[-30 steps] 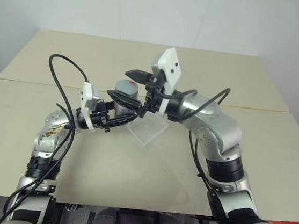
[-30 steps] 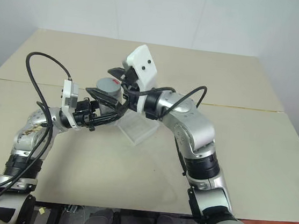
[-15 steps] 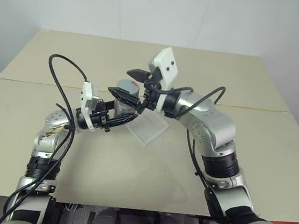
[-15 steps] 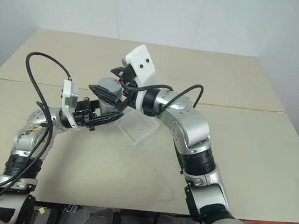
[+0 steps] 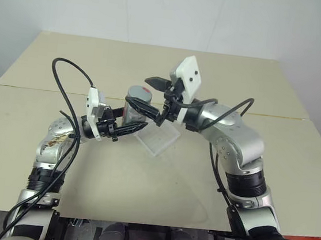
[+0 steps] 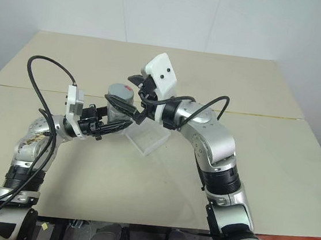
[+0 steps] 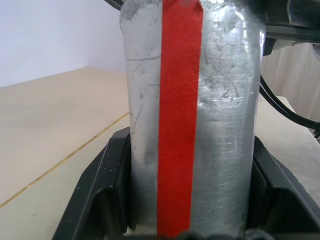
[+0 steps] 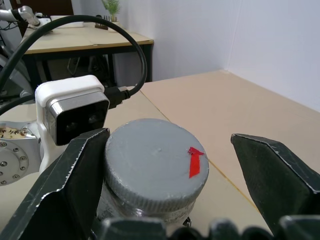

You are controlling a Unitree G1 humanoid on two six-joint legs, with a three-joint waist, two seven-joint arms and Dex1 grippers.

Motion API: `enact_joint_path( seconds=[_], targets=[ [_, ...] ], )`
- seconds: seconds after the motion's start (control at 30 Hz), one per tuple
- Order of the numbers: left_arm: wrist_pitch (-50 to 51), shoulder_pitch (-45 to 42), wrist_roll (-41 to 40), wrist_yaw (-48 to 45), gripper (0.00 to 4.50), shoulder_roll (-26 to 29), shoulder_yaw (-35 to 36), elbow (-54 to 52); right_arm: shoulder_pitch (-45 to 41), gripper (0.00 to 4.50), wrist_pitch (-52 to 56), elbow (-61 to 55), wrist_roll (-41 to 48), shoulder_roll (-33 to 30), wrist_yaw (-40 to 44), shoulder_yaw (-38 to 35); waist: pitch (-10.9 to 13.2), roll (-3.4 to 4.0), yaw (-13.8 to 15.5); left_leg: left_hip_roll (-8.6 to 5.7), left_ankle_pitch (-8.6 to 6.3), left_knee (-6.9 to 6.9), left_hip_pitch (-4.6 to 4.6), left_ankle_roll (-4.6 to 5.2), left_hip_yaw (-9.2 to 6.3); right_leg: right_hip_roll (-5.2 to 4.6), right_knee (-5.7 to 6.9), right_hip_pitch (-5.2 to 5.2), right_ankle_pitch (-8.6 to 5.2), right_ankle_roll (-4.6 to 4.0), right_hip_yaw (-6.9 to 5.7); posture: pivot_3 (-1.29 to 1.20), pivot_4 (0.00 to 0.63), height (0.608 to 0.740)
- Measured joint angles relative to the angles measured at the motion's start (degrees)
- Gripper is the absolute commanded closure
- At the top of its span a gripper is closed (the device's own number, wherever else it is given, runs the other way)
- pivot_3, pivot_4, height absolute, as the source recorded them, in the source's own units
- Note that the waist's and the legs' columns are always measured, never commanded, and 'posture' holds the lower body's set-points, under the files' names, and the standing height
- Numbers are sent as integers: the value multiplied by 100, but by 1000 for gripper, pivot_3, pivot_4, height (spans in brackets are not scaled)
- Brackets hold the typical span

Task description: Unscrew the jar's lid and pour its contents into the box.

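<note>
Left gripper [image 5: 129, 127]: clamped on jar [image 5: 134, 106], held upright above mid-counter [image 5: 51, 61], beside box [image 5: 159, 137]. Right gripper [image 8: 175, 175]: jaws wide, straddling lid [image 8: 155, 162], not gripping. Jar likely light, rigid, smooth-sided, slippery; best grasped at the lid's ribbed rim for unscrewing.

We saw two silver-grey metal arms with rounded shells and black ribbed bands at the joints. Each ended in a gripper of two black, pointed fingers, the left gripper [image 5: 129, 129] and the right gripper [image 5: 150, 96]. A white, flat camera block [image 5: 188, 78] with two small dark dots sat on the right wrist, and a smaller white block [image 5: 95, 108] on the left. Black cables looped from both wrists. The left forearm shell looked scuffed with brownish marks.
</note>
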Motion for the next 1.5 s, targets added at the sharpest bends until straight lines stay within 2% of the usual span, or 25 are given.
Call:
enact_joint_path(
  seconds=[1.13, 1.3, 1.5],
  targets=[
    [0, 59, -38, 3, 2106, 36, 78, -79, 602, 55, 226, -646, 464, -573, 313, -208, 0, 0, 4, 0, -2, 0, 0, 4, -1, 0, -3, 1, 0, 0, 1, 0, 150, 740],
    [3, 65, -70, -1, 2106, 3, 66, -109, 415, 55, 237, -735, 672, -307, 277, -230, 0, 0, -12, 3, -2, 0, 2, 3, -1, 2, 1, 1, 0, 0, 1, 0, 150, 740],
    [5, 65, -111, -8, 2106, -10, 55, -125, 69, 55, 211, -276, 541, 48, 76, -193, 0, 0, -1, 1, -1, 0, 1, 2, 0, 1, -1, 1, 0, 0, 1, 0, 150, 740]
  ],
)
